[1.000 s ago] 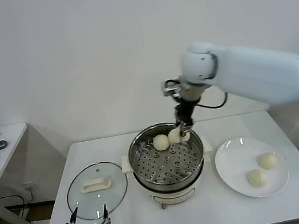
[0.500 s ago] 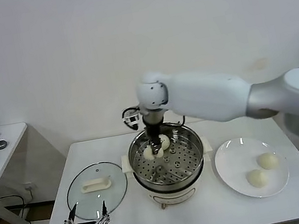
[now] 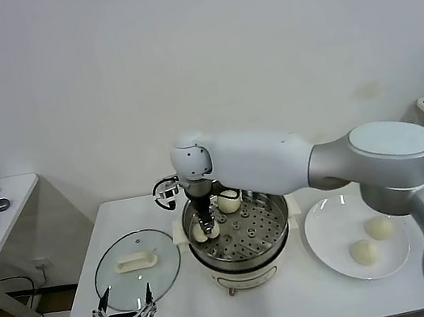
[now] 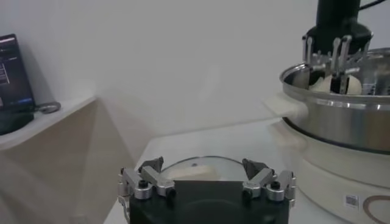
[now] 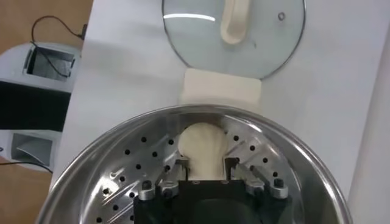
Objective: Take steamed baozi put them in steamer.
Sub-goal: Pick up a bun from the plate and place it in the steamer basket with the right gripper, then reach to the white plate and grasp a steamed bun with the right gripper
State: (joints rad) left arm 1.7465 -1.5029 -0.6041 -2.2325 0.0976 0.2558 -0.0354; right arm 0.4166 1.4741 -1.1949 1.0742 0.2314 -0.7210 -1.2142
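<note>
The steamer (image 3: 277, 225) stands mid-table, a steel pot on a cream base. My right gripper (image 3: 205, 229) reaches down into its left side, opening around a steamed baozi (image 5: 205, 146); both fingers (image 5: 183, 165) are at the bun's sides, low over the perforated tray (image 5: 122, 176). A second baozi (image 3: 229, 202) lies at the back of the tray. Two more baozi (image 3: 380, 227) (image 3: 364, 251) sit on the white plate (image 3: 330, 224) at the right. My left gripper (image 3: 125, 315) is parked open at the table's front left.
A glass lid (image 3: 137, 268) with a cream handle lies flat left of the steamer, just beyond the left gripper (image 4: 205, 173). A side table (image 3: 6, 203) with small dark items stands at far left. The wall is close behind.
My right arm carried the baozi from the steamer's back right rim across to its left side and lowered it toward the tray. The left arm stayed put.
</note>
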